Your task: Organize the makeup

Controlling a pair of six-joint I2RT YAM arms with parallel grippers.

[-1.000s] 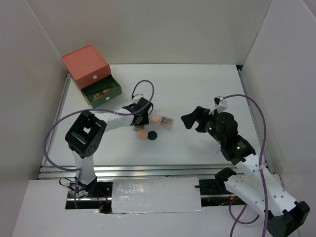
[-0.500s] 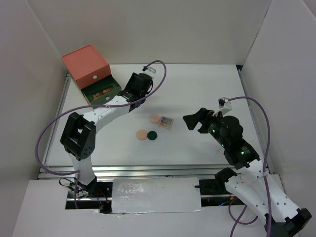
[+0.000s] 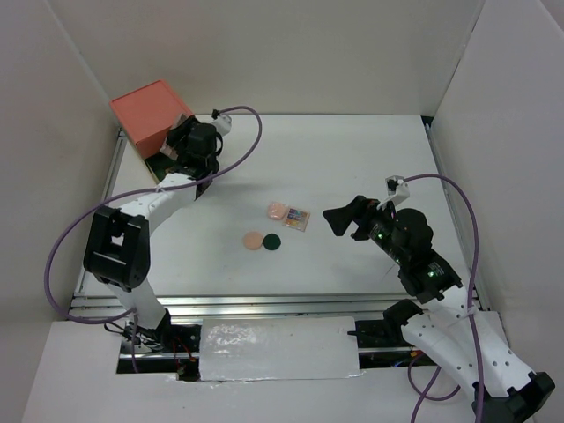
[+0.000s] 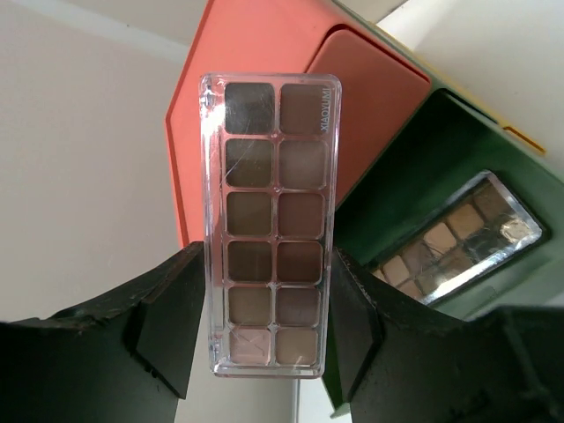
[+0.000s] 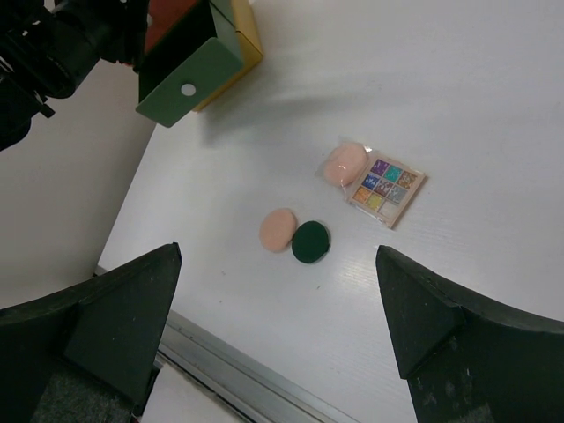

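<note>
Jaws, left gripper (image 4: 264,317): part-open, clamped on a brown palette (image 4: 267,225) by its long edges, near the open green drawer (image 4: 414,194).
Jaws, right gripper (image 5: 278,257): spread wide, holding nothing, above the table (image 5: 493,106).
Done: another brown palette (image 4: 451,236) lies in the drawer.
Left: held palette; square palette (image 5: 386,185), pink disc (image 5: 342,164), peach disc (image 5: 278,229) and dark-green disc (image 5: 310,241) on the table.

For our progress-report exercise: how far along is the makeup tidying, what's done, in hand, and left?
Done: one brown palette lies in the open green drawer. In hand: the left claw grips a second brown palette near that drawer. Left: the peach disc, pink disc, dark green disc and colourful palette lie on the table; the right claw is open, holding nothing.
</note>
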